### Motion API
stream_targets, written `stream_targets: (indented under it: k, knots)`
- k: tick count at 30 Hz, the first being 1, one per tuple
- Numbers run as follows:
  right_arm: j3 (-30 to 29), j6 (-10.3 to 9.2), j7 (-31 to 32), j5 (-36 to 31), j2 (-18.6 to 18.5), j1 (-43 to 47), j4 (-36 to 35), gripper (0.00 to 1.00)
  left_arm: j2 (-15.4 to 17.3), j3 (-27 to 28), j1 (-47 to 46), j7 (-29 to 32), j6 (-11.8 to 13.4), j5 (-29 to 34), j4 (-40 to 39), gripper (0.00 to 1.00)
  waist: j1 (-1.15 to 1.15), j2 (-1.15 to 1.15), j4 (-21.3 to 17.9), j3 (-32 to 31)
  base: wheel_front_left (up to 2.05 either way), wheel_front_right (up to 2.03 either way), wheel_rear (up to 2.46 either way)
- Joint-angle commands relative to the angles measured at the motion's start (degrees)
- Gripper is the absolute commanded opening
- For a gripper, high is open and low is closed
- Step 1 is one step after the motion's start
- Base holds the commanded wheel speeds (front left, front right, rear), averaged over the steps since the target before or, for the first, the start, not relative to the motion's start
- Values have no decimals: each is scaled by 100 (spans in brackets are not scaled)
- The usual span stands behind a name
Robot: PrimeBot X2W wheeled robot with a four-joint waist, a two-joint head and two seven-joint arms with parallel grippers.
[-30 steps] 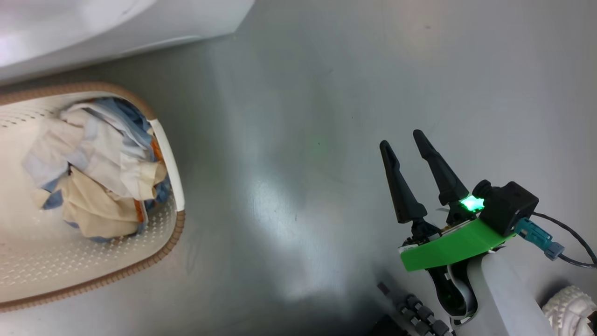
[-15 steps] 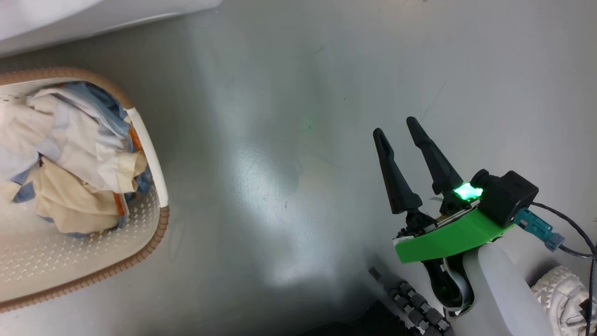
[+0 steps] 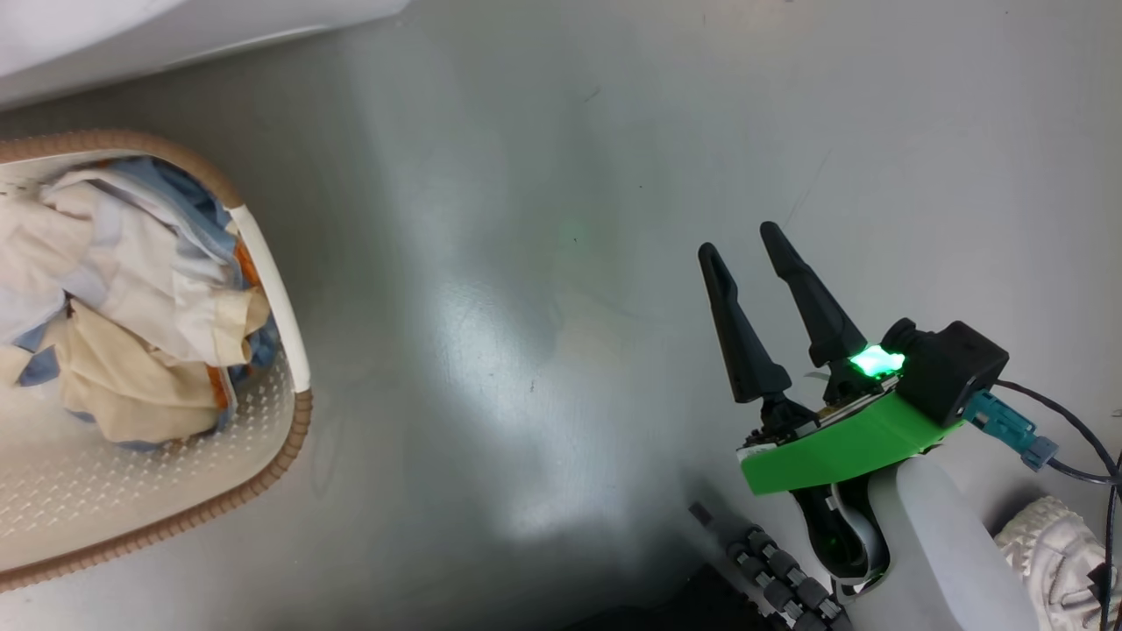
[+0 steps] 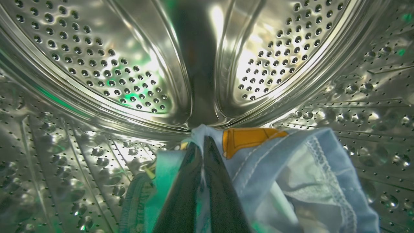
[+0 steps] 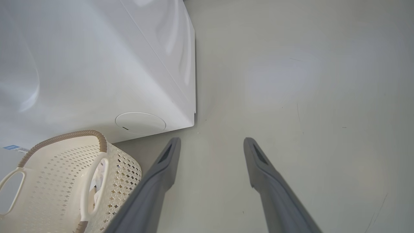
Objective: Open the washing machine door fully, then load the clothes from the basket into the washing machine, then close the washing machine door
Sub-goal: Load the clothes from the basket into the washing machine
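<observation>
The right tool (image 3: 740, 239), dark fingers spread wide and empty, hangs over the glossy grey floor (image 3: 543, 263), apart from the cream-white perforated plastic basket (image 3: 294, 429) of crumpled cream and light-blue clothes (image 3: 140, 298) beside the boxy white washing machine (image 3: 131, 35), inside whose perforated steel drum (image 4: 97, 64) the left tool (image 4: 203, 142), fingers closed, pinches a light-blue garment (image 4: 275, 155).

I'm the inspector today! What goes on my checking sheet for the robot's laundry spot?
Surface: shiny grey floor.
Job's things: clothes heaped in the basket; one blue garment inside the steel drum.
Clutter: white knobbly object by the right arm, cannot tell what.
Grippers: left gripper shut on the blue garment; right gripper open, empty, over the floor.
Cables: black cable with teal plug at the right wrist.
Surroundings: white washing machine beside the basket.
</observation>
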Motion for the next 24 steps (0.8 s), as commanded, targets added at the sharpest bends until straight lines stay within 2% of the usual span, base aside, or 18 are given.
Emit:
stream_targets:
  k: [1,12,24]
  knots:
    - [67,9,-28,21,6,120,-84,100,213,30,-13,-130,28,28,-32,100,0,0,41,-42,0,0,0]
    - [-167,9,-28,-172,6,129,-40,100,-267,30,692,-932,108,-127,257,100,0,0,343,-521,0,0,0]
    - [-382,9,-28,-385,6,257,102,100,-589,29,1599,-1181,173,-262,186,100,0,0,614,-1189,0,0,0]
